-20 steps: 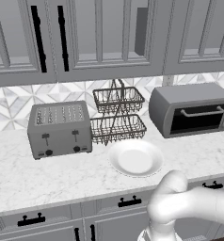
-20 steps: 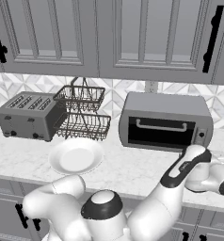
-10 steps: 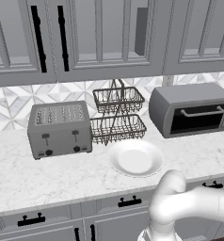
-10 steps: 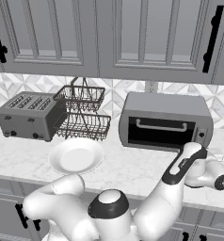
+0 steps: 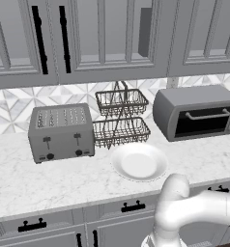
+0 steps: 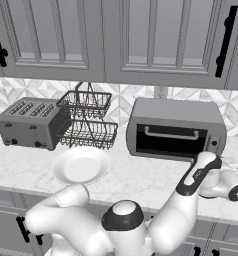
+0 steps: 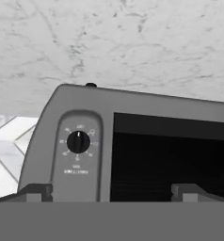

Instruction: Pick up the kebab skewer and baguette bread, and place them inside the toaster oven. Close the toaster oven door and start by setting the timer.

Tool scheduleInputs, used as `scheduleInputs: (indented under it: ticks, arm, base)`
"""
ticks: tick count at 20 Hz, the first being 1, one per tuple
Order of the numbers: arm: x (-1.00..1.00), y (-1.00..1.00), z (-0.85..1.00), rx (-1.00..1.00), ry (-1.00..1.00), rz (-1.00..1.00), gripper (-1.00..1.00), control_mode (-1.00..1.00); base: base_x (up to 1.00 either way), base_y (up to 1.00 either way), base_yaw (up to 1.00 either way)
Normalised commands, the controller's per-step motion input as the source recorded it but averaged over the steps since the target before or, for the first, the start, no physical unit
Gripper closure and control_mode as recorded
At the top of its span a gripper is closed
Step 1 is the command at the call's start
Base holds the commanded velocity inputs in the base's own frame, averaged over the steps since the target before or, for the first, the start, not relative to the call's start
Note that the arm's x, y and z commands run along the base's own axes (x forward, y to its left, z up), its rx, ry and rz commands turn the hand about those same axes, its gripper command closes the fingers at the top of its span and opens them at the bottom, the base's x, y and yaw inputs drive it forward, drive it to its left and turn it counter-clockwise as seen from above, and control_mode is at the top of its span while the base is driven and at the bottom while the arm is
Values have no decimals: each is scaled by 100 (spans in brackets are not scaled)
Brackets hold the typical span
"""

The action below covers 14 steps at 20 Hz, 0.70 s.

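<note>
The toaster oven is a grey box at the back right of the counter, also seen as the toaster oven. Its door of dark glass stands closed, the bar handle along its top. My gripper hangs just in front of the oven's right end, by the control panel. The hand view is rolled upside down: the timer knob sits left of the dark window, and my gripper is open with nothing between its fingertips. The kebab skewer and baguette bread are out of view.
A white plate lies bare on the marble counter in front of a two-tier wire basket. A grey slotted toaster stands at the left. Wall cabinets hang above; drawers run below the counter edge.
My hand has risen a little beside the oven's right end. The jaws stay open, and nothing on the counter has moved.
</note>
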Motion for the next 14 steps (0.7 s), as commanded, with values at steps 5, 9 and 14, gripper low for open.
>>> scheduleInputs:
  ticks: [5,9,14]
  arm:
    - [11,-14,-14,0,-2,3,-100,-100]
    - [9,-14,-16,0,-1,3,-100,-100]
    - [26,-4,-8,0,-1,2,-100,-100]
  base:
    - [0,0,0]
    - [0,0,0]
    - [0,0,0]
